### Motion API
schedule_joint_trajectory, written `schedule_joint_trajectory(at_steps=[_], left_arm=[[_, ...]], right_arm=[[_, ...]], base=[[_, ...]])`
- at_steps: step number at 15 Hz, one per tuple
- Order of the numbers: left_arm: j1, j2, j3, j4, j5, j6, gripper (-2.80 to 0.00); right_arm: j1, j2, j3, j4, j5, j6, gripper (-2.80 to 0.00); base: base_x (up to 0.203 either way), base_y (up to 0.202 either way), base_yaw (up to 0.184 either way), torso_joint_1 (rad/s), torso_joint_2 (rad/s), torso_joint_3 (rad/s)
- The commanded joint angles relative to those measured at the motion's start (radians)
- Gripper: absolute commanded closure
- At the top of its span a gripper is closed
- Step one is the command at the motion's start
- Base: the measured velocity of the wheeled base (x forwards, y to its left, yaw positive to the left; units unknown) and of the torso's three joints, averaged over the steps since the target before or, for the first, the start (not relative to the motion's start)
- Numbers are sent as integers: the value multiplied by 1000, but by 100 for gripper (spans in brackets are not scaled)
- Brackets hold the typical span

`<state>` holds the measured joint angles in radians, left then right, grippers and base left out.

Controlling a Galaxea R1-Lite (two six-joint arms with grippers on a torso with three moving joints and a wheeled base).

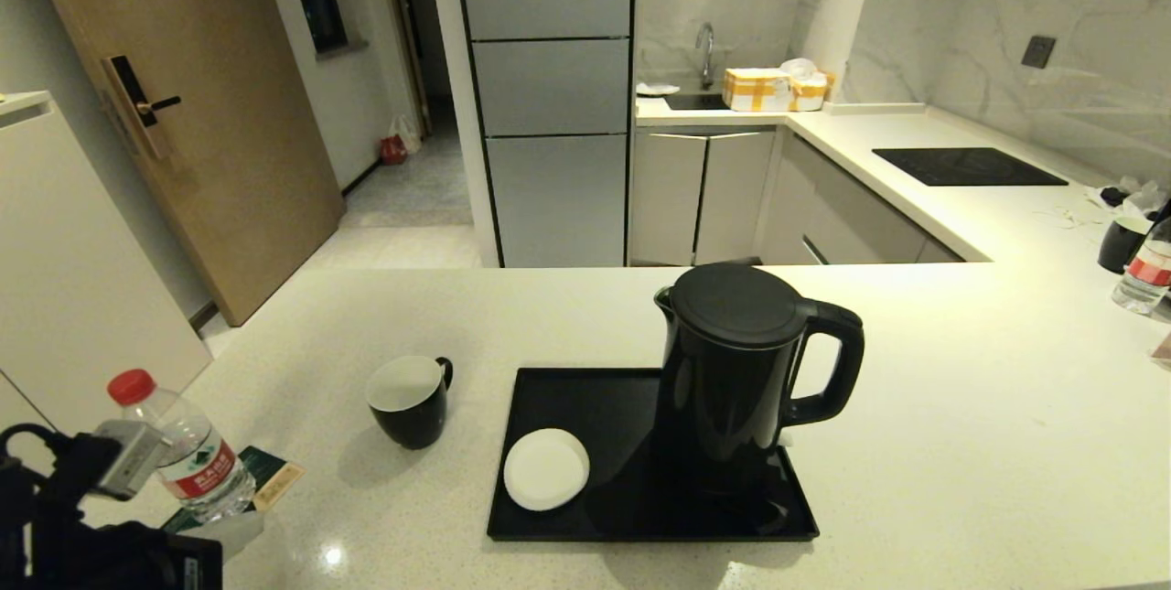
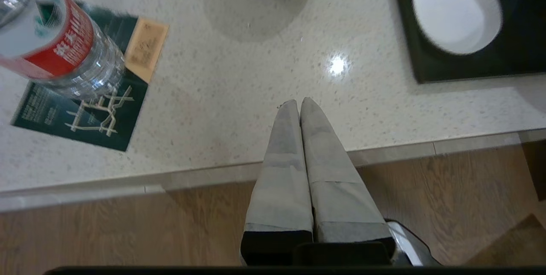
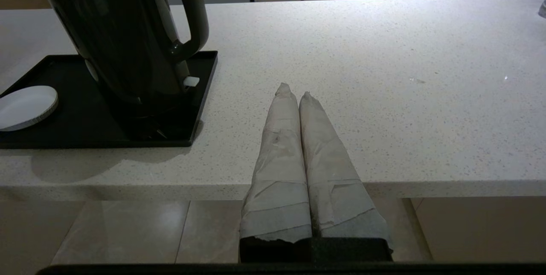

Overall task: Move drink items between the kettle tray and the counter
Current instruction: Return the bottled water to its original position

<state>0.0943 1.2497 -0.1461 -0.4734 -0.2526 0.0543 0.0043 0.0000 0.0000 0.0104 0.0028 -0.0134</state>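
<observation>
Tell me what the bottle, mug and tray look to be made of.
Bottle: clear thin plastic, judging by its ribbed see-through wall; red cap, printed red label. Mug: likely glazed ceramic, black outside, white inside, with a soft sheen. Tray: glossy black, mirroring the kettle; plastic or lacquer, the look leaves it open.

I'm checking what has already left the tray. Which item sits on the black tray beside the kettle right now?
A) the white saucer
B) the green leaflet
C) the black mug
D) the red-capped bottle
A: the white saucer lies on the kettle tray beside the kettle, while the mug and bottle stand on the counter.
</observation>
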Motion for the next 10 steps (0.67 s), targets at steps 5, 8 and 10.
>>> schedule_joint_trajectory(at_steps=[5, 8, 10], left_arm=[[101, 78, 8, -44, 40, 4, 0], [188, 79, 6, -68, 139, 9, -280], [227, 80, 13, -165, 163, 7, -280]], right_arm=[[0, 2, 2, 0, 0, -2, 0], [0, 2, 2, 0, 0, -1, 0], [0, 2, 2, 0, 0, -2, 0]], base=[[0, 0, 0, 0, 0, 0], [0, 0, 0, 0, 0, 0], [0, 0, 0, 0, 0, 0]])
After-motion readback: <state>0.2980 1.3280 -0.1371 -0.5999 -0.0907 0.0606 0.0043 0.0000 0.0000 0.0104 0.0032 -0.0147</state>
